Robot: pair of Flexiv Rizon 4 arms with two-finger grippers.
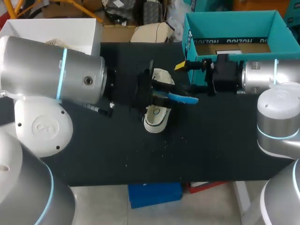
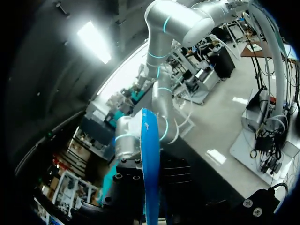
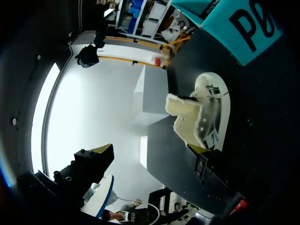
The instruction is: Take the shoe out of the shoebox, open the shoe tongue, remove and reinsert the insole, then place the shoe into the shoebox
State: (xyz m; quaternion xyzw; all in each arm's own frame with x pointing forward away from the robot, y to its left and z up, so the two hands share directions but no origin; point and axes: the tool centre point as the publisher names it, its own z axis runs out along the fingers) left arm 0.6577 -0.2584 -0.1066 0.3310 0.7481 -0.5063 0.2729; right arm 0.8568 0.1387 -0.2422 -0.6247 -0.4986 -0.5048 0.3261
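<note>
Aloft, the blue insole is clasped by the left gripper above the shoe; the right gripper is spread wide near the lettered teal box.

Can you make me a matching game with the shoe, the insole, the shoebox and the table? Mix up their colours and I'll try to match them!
Things:
1. shoe
2. insole
3. shoebox
4. table

Colours:
A. teal
B. black
C. white
D. blue

Right pairs: 1-C, 2-D, 3-A, 4-B.
</note>
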